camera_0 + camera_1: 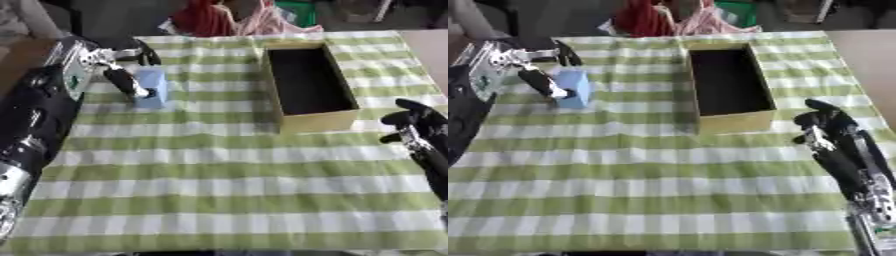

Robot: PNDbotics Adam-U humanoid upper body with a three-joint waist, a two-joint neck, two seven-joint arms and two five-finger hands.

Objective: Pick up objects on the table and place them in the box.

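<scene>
Left eye view: left hand (122, 70) reaches around a pale blue block (152, 88); right hand (826, 125) rests relaxed.

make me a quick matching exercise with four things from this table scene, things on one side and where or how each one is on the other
Things:
1. light blue block
2. cardboard box
3. left robot hand
4. right robot hand

Places or states:
A. idle near the right edge of the table, beside the box's near corner
B. open-topped, dark inside, nothing visible in it
C. on the checked tablecloth at far left, between fingers and thumb
D. reaching round the blue block, fingers behind it and thumb in front

Pairs: 1-C, 2-B, 3-D, 4-A
</scene>
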